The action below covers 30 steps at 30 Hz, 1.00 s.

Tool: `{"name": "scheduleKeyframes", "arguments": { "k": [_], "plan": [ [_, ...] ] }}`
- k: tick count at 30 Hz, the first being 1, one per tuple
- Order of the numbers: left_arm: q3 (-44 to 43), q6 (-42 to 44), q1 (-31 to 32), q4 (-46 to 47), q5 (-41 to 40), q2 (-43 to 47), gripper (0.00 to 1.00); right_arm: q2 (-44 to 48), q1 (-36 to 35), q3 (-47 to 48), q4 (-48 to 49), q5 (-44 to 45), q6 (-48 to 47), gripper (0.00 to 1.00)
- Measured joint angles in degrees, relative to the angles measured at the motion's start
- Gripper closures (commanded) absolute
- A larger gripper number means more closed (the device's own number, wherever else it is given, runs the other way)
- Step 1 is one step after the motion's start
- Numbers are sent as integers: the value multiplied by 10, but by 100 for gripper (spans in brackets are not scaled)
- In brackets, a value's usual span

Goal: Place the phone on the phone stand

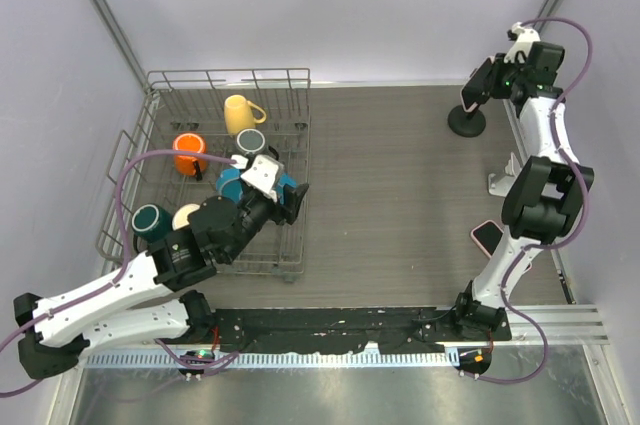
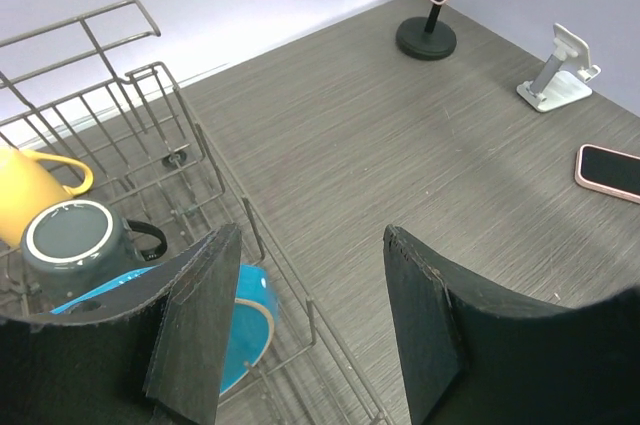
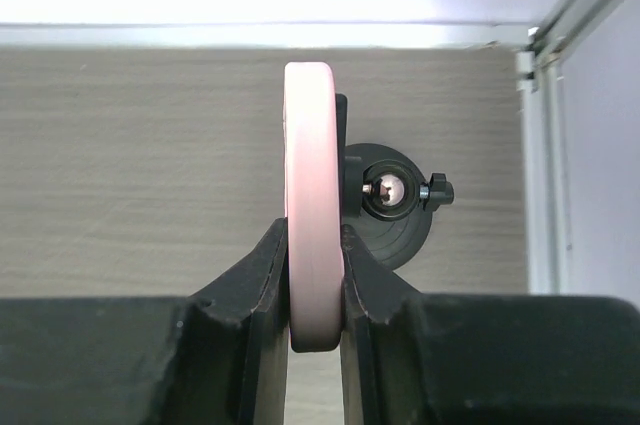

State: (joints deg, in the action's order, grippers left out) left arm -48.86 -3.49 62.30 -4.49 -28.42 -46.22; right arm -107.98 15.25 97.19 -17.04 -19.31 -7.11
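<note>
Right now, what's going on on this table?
The right gripper is clamped on a pink-cased phone, holding it edge-on against the holder of the black phone stand at the far right of the table; it has not let go. The left gripper hangs open above a wire dish rack of mugs, holding nothing. A second phone lies flat on the table, untouched.
</note>
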Motion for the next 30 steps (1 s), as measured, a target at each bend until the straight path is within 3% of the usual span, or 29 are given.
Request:
{"name": "scheduleKeyframes", "arguments": {
  "k": [8, 19, 20, 21, 28, 30],
  "plan": [
    [17, 42, 30, 25, -32, 11, 35, -103, 49, 139, -22, -15, -12, 100],
    [24, 75, 51, 46, -53, 16, 34, -115, 56, 151, -33, -59, -66, 100],
    [24, 76, 51, 47, -54, 16, 34, -115, 56, 151, -34, -62, -69, 95],
    [24, 77, 51, 47, -55, 16, 34, -115, 56, 151, -34, -62, -70, 76],
    [25, 85, 51, 50, -59, 16, 34, -115, 56, 153, -17, -43, -60, 43],
    [26, 86, 51, 51, -61, 16, 34, -115, 56, 156, -6, -32, -51, 27]
  ]
}}
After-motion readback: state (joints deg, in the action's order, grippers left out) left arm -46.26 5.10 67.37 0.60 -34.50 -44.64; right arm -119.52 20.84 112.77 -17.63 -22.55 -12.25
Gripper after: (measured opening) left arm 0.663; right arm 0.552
